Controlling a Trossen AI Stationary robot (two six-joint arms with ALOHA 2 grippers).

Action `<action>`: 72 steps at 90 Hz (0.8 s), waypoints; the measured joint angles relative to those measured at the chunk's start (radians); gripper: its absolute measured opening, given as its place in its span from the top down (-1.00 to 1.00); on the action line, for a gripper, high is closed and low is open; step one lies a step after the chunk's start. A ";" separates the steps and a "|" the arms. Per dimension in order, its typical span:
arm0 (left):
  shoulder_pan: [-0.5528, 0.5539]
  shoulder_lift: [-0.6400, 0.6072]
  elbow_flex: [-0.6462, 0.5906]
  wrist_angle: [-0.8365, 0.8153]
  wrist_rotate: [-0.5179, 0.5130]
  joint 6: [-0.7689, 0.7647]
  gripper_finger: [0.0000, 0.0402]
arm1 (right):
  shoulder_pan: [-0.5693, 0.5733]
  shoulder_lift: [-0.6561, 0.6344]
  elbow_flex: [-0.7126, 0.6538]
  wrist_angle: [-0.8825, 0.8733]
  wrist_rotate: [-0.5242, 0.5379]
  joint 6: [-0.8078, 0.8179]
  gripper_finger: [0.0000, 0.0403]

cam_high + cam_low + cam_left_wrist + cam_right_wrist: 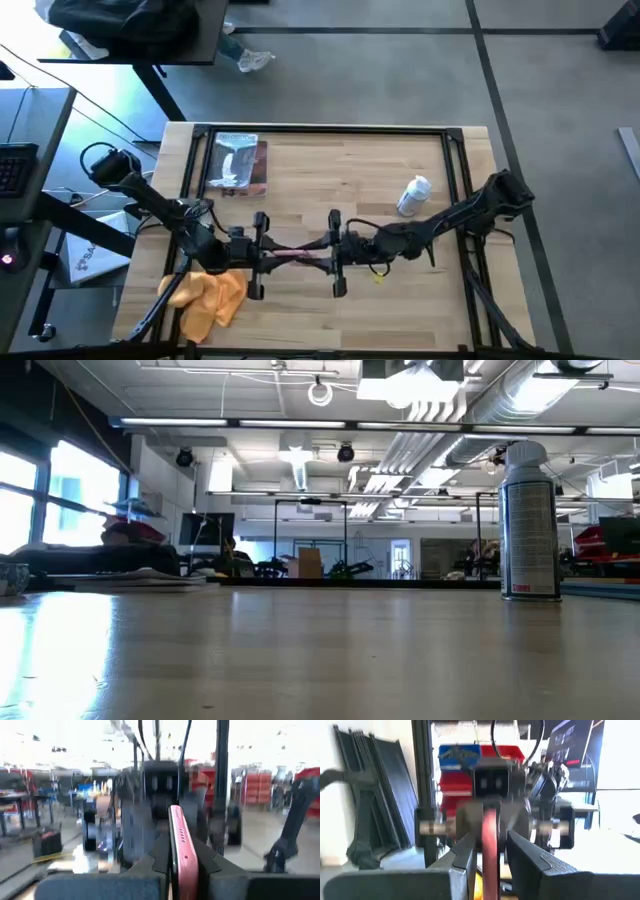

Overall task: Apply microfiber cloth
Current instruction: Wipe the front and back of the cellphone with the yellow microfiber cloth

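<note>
Pink phone (182,852), held edge-on, is pinched at one end: left claw (258,253) clamps it, right claw (336,253) is open around the other end, mid-air over the tabletop (330,170). To wipe it, the right claw should probably back off while the left holds it level. Cloth (207,297) lies crumpled just beside the left claw, at the near edge.

- One microfiber cloth (205,297)
- One spray can (414,195)
- One silvery packet (238,165)
- One pink phone (295,254), probably
- Two grippers: left gripper (262,254), right gripper (333,254)
</note>
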 joint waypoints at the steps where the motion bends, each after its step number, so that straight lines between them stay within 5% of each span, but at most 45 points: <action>1: -0.002 -0.001 0.000 0.006 0.000 0.003 0.94 | 0.000 0.000 0.000 -0.003 0.000 0.000 0.64; 72: 0.063 0.024 0.001 0.004 0.074 -0.028 0.94 | -0.020 0.000 0.000 0.008 -0.043 0.038 0.68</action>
